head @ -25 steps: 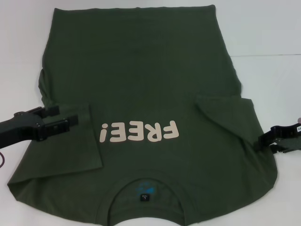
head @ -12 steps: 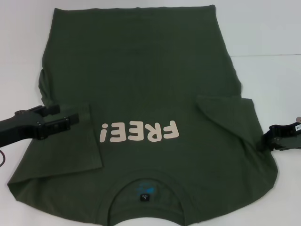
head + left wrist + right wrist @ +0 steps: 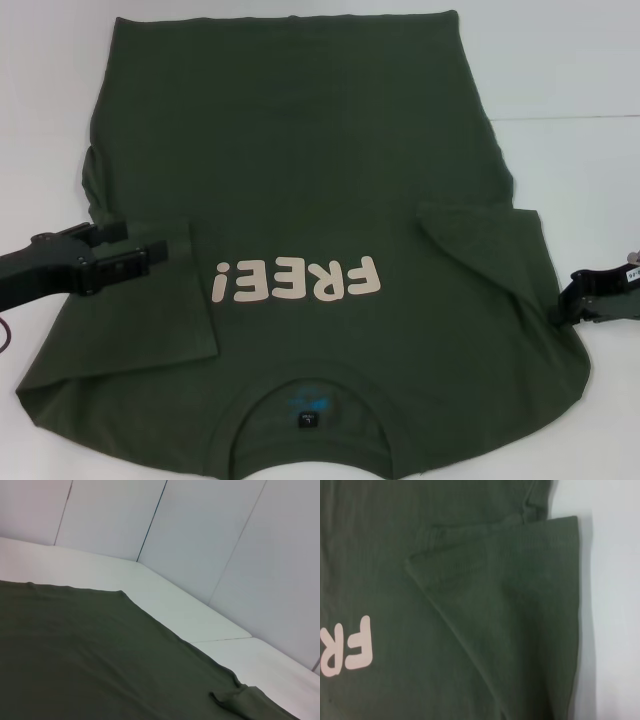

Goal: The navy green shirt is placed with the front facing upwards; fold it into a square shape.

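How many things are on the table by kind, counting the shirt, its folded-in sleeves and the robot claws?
Shirt: 1, dark green, print side up
Folded-in sleeves: 2, one by the left claw, one by the right claw
Claws: 2, the left claw over the shirt's left sleeve, the right claw at the shirt's right edge
Total: 5

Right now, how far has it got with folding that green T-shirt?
Early stage. Both sleeves of the navy green shirt already lie folded inward over the front. The left gripper sits at the left sleeve's edge; the right gripper is at the shirt's right side. The body remains unfolded, not yet a square.
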`<state>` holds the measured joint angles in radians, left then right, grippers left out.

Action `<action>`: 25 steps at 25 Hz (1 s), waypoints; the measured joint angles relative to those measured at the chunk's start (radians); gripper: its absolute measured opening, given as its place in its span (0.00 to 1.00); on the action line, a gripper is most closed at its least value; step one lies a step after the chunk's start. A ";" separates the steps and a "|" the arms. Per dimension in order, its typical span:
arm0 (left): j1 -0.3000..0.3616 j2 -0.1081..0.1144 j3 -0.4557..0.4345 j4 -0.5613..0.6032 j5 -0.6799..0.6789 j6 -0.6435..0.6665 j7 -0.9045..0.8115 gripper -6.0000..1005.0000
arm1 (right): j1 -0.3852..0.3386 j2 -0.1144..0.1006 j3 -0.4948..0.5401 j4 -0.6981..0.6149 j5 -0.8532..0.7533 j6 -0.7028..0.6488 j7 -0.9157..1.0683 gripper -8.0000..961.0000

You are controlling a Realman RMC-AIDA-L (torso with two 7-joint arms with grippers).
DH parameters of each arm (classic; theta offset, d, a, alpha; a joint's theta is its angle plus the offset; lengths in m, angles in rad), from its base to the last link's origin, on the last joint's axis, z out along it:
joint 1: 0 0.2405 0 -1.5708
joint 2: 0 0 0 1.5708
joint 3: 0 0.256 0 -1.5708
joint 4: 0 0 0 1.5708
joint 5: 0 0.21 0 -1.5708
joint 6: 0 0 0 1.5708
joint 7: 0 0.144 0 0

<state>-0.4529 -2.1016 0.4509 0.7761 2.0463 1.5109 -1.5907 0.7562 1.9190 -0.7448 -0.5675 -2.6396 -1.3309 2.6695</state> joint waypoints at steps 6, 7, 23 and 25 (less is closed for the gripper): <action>0.000 -0.001 0.000 0.000 0.000 0.000 0.000 0.86 | 0.000 0.000 -0.016 -0.002 0.000 -0.001 -0.007 0.09; 0.000 -0.001 0.000 0.000 0.000 0.000 0.000 0.86 | 0.000 0.000 -0.016 -0.004 0.000 -0.002 -0.007 0.08; -0.001 -0.002 -0.002 0.000 -0.007 0.000 0.000 0.86 | 0.006 0.004 -0.007 -0.011 0.032 -0.004 -0.034 0.02; -0.001 -0.002 -0.001 0.000 -0.008 0.000 0.000 0.86 | 0.006 0.005 -0.007 -0.012 0.053 -0.005 -0.041 0.02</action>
<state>-0.4540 -2.1031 0.4495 0.7761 2.0382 1.5110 -1.5907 0.7621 1.9236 -0.7520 -0.5793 -2.5867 -1.3355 2.6290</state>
